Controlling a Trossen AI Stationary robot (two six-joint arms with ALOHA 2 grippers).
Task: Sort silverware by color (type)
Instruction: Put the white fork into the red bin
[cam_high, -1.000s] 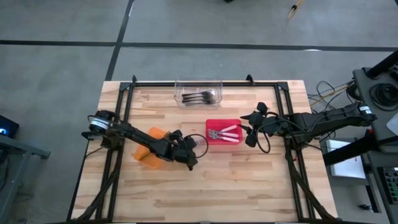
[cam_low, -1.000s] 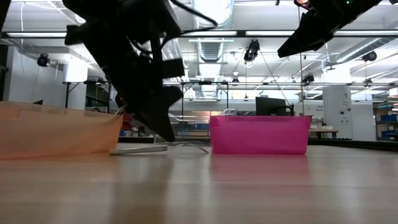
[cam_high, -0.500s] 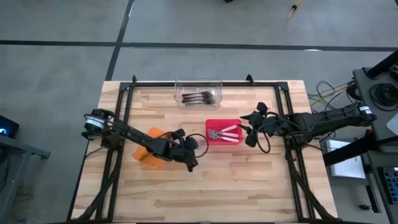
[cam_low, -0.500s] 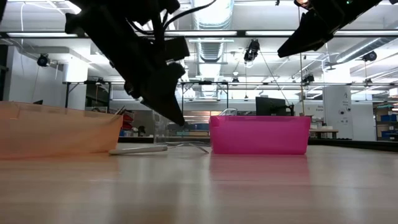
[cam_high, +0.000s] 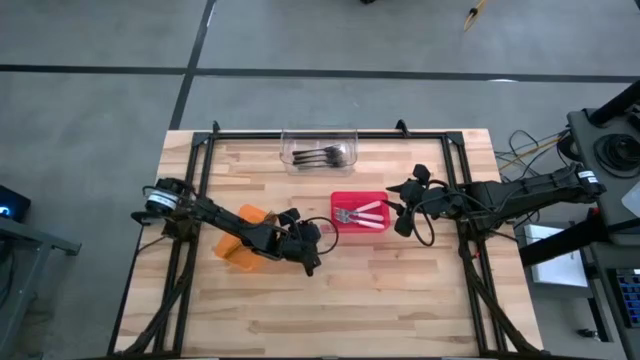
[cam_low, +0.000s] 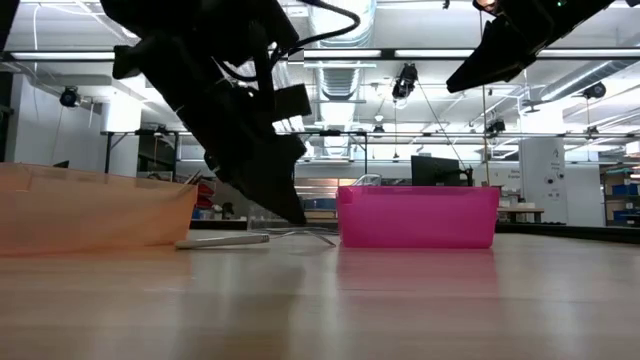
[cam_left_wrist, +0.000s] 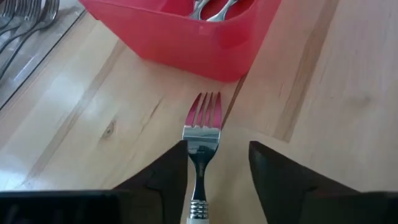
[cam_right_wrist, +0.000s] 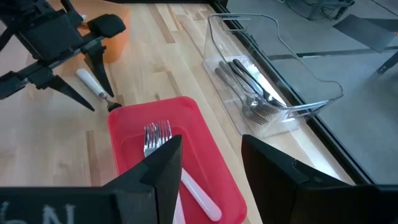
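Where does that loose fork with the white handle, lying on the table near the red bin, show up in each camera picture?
High view: hidden under the left gripper.
Low view: the fork lies flat on the table, left of the red bin.
Left wrist view: fork between the open fingers.
Right wrist view: fork beside the red bin.
Shared landmark: the red bin.
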